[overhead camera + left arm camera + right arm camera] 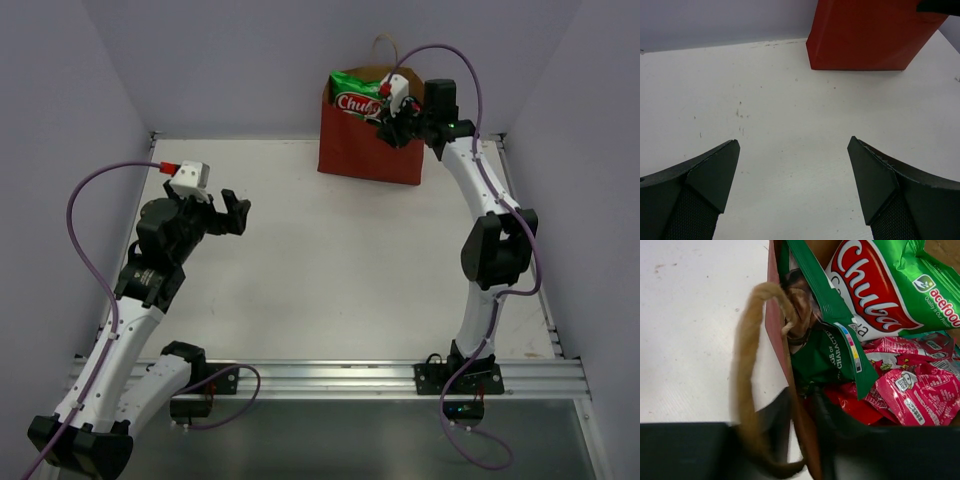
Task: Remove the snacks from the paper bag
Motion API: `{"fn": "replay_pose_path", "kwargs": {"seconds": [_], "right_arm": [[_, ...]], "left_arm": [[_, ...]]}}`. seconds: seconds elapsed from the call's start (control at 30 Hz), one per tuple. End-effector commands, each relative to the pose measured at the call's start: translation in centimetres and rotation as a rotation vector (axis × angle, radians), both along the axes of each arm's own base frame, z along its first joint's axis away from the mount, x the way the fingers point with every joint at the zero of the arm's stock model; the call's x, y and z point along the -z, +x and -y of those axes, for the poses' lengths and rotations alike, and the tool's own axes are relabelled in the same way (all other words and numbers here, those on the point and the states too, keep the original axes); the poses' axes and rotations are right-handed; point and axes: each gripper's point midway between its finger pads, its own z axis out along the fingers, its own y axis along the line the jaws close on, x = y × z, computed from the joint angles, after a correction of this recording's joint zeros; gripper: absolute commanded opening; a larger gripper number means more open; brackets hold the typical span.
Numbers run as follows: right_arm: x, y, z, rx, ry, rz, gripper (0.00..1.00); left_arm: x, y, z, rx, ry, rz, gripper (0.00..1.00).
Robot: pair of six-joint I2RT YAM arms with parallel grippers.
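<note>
- The right pincer [388, 125] is at the mouth of the bag [365, 160], seemingly astride its wall; its grip cannot be told.
- The chip bag [875, 285] and sachets [920, 390] lie just ahead of it, inside the bag.
- The left pincer [792, 142] has its jaws apart and empty, with the bag well ahead.
- Progress: apparently at the start, as no snack is seen outside the bag.

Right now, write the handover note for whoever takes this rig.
Left gripper: open, holding nothing, hovering over the bare table on the left side.
Right gripper: at the paper bag mouth, jaws either side of its wall by the handle; whether it is clamped is unclear.
Things: the bag stands upright at the table's far edge. The green chip bag pokes out of the top, with red-pink sachets and a red packet below it.
Done: no snack is out yet.
Left: take out every packet.
</note>
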Motion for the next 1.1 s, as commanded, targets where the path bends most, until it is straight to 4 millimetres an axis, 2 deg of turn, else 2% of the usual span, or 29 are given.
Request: {"fn": "replay_pose_path", "kwargs": {"seconds": [0.0,0.03,0.1,0.17,0.2,0.27,0.3,0.33,0.4,0.43,0.5,0.53,0.57,0.7,0.73,0.8,0.83,1.0,1.07], "right_arm": [[-1.1,-0.2,0.0,-0.019,0.0,0.022,0.18],[-1.0,-0.5,-0.1,-0.021,0.004,0.016,0.13],[-2.4,-1.5,-0.5,-0.027,0.022,0.031,0.02],[-2.9,-2.6,-1.1,-0.03,0.028,0.027,0.0],[-4.3,-3.4,-1.2,-0.018,0.032,0.044,0.0],[-4.4,-4.9,-2.1,-0.014,0.033,0.032,0.0],[-5.8,-5.8,-2.2,0.014,0.042,0.047,0.0],[-5.2,-6.6,-2.4,0.022,0.042,0.027,0.0],[-5.5,-8.3,-4.1,0.028,0.061,0.013,0.0],[-5.6,-9.1,-4.0,0.064,0.047,0.017,0.0],[-5.6,-10.9,-6.0,0.088,0.059,0.003,0.0],[-5.5,-11.7,-5.9,0.126,0.053,0.001,0.0],[-5.6,-13.0,-7.4,0.111,0.06,-0.003,0.0],[-4.9,-17.3,-10.7,0.148,0.137,-0.107,0.0],[-4.0,-19.0,-12.3,0.123,0.132,-0.135,0.0],[-3.5,-20.4,-13.3,0.173,0.153,-0.169,0.0],[-3.0,-21.8,-14.5,0.166,0.147,-0.191,0.0],[-2.2,-24.4,-17.5,0.184,0.169,-0.29,0.0],[-2.8,-25.0,-18.0,0.176,0.176,-0.303,0.09]], "left_arm": [[-1.2,0.1,0.3,0.018,-0.01,0.048,1.0],[-1.4,0.1,0.3,0.018,-0.01,0.049,1.0],[-1.6,0.0,0.4,0.019,-0.014,0.051,1.0],[-2.0,-0.1,0.4,0.022,-0.017,0.057,1.0],[-2.0,-0.1,0.4,0.023,-0.018,0.053,1.0],[-2.4,-0.2,0.4,0.023,-0.019,0.056,1.0],[-2.6,-0.3,0.4,0.021,-0.019,0.059,1.0],[-2.6,-0.4,0.2,0.015,-0.018,0.056,1.0],[-3.0,-0.5,0.2,0.014,-0.019,0.062,1.0],[-3.1,-0.7,0.1,0.012,-0.018,0.059,1.0],[-3.7,-1.0,0.0,0.012,-0.021,0.07,1.0],[-3.8,-1.3,-0.1,0.012,-0.018,0.066,1.0],[-4.2,-1.4,-0.2,0.01,-0.018,0.074,1.0],[-5.0,-2.3,-0.7,0.0,-0.005,0.083,1.0],[-5.0,-2.5,-1.0,-0.013,0.005,0.08,1.0],[-5.3,-2.9,-1.4,-0.026,0.011,0.081,1.0],[-5.3,-2.9,-1.6,-0.033,0.018,0.083,1.0],[-5.4,-3.4,-1.9,-0.044,0.024,0.079,1.0],[-5.4,-3.4,-1.9,-0.044,0.027,0.075,1.0]]}}
